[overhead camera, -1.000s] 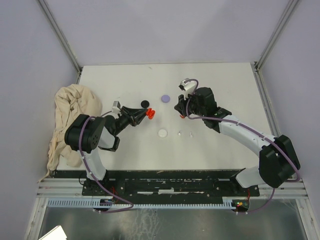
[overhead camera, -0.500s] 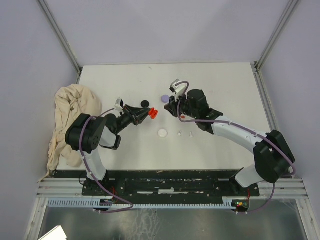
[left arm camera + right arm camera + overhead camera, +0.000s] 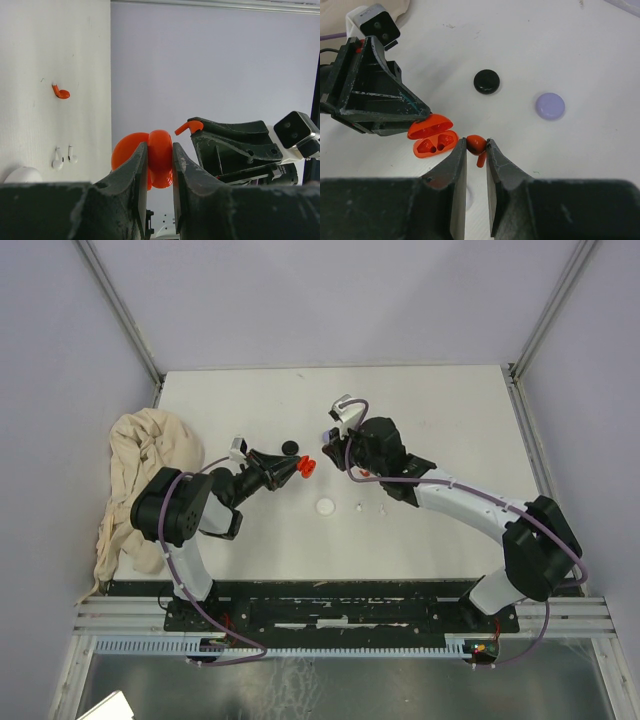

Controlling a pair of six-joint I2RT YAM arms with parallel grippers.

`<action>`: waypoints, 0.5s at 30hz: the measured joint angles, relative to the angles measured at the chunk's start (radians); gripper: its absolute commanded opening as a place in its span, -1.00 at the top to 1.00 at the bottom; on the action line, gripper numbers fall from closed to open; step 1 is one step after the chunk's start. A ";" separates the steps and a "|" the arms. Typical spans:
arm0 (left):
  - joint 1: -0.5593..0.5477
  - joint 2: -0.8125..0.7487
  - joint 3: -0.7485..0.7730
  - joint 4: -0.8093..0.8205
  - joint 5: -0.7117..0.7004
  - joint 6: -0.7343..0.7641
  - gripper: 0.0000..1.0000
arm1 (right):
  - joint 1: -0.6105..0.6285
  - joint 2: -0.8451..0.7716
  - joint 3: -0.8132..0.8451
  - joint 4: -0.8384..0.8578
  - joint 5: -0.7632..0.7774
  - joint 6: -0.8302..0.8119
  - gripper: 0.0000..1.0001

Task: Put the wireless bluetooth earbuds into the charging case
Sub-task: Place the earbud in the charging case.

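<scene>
My left gripper [image 3: 296, 469] is shut on an open red charging case [image 3: 308, 468] and holds it above the table; in the left wrist view the case [image 3: 159, 159] sits between the jaws. My right gripper [image 3: 334, 460] is shut on a red earbud [image 3: 476, 145], just right of the case [image 3: 432, 135], whose two sockets show empty. The earbud also shows in the left wrist view [image 3: 186, 128]. A second red earbud [image 3: 61, 92] lies on the table. Two white earbuds [image 3: 358, 507] [image 3: 381, 509] lie near the middle. Black and lilac earbuds are out of view.
A black disc [image 3: 290, 448] and a white disc [image 3: 325, 507] lie on the white table [image 3: 450, 420]. A lilac disc [image 3: 550, 106] shows in the right wrist view, partly hidden under my right arm from above. A beige cloth [image 3: 145, 465] is heaped at the left edge.
My right gripper has moved left with the red earbud, up to the open case. It now covers part of the lilac disc from above. The left gripper has barely moved.
</scene>
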 measured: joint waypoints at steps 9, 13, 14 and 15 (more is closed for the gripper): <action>-0.010 0.000 0.000 0.000 -0.005 -0.006 0.94 | 0.072 0.010 0.012 0.021 0.143 0.048 0.97; -0.024 0.000 0.000 0.000 -0.011 -0.049 0.94 | 0.098 0.021 -0.002 0.093 0.183 0.048 0.97; -0.027 0.000 0.000 0.000 -0.013 -0.056 0.94 | 0.103 0.021 -0.012 0.121 0.190 0.045 0.97; -0.030 0.000 0.000 0.000 -0.017 -0.065 0.94 | 0.107 0.021 -0.024 0.148 0.198 0.043 0.97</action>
